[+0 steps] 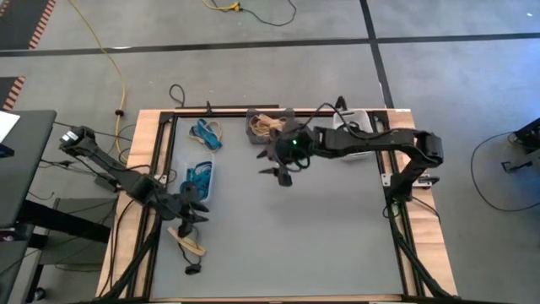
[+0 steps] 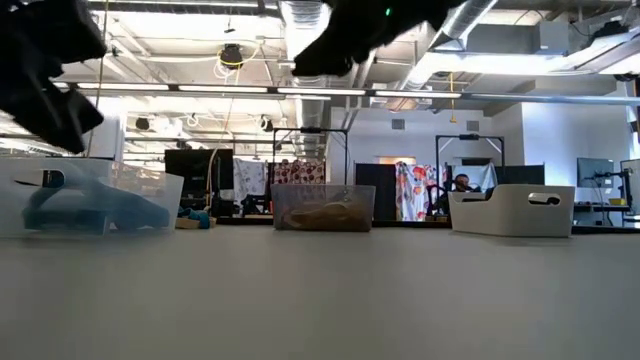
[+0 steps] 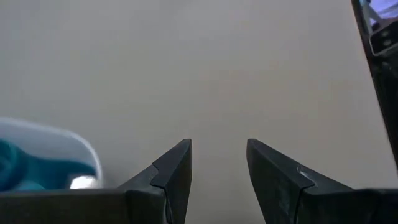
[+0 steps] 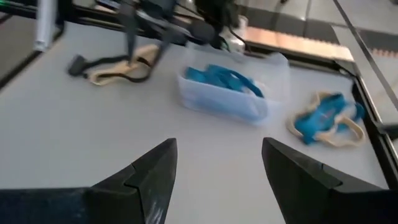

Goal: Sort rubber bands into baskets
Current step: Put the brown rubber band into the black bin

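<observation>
Blue rubber bands fill the clear basket [image 1: 200, 176] at the table's left. Tan bands lie in the dark grey basket [image 1: 266, 125] at the far edge. The white basket [image 2: 512, 210] stands to its right, partly under my right arm. Loose blue and tan bands [image 1: 207, 133] lie at the far left, and tan and black ones [image 1: 187, 245] at the near left. My left gripper [image 3: 217, 146] hovers open just near of the clear basket. My right gripper [image 4: 217, 146] hangs open above the table's middle [image 1: 283, 176], with nothing between its fingers.
The grey table top [image 1: 295, 236] stretches bare through its middle, right and near parts. A wooden frame [image 1: 142, 169] borders it. A black band [image 1: 192, 268] tangled with a tan one lies near the front left. Beyond the far edge, the low view shows a room with a person [image 2: 462, 185].
</observation>
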Tool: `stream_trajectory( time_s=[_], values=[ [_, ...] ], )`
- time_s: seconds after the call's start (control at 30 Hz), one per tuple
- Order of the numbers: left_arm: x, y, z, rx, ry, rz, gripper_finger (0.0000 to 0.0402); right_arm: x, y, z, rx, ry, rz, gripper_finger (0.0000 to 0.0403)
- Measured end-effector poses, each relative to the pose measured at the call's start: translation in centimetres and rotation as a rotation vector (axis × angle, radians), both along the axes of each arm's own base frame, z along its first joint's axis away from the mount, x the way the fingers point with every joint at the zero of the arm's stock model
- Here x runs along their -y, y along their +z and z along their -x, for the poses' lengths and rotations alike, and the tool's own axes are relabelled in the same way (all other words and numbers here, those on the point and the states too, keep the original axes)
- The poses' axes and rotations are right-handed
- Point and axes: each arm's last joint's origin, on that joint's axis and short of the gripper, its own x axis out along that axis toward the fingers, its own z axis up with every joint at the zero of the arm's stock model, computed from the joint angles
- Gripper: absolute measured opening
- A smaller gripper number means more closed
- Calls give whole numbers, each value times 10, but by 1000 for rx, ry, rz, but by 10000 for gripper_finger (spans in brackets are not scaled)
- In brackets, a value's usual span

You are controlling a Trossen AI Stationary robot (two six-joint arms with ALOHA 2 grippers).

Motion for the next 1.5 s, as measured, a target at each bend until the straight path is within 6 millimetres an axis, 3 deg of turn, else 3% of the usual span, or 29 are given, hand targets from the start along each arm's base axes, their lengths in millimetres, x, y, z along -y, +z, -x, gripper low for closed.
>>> stream_trajectory(
  time_s=[0.17, 0.43, 0.7, 0.97, 1.27, 1.5],
  values=[
    [11, -5, 4, -57, -17, 59, 143, -23, 10, 8, -16, 57, 0, 265],
    [33, -19, 9, -209, -31, 135, 143, -45, 3, 15, -130, 110, -13, 265],
    [47, -30, 7, -395, 11, 12, 129, -62, -1, 18, -178, 147, -25, 265],
    [64, -4, -12, -378, -23, -94, 115, -75, -2, 18, -180, 162, -4, 265],
    [67, 18, -18, -319, -2, -168, 114, -80, -4, 20, -201, 154, 3, 265],
    [69, 27, -23, -275, -15, -173, 114, -79, -37, 18, -89, 126, 18, 265]
  ],
)
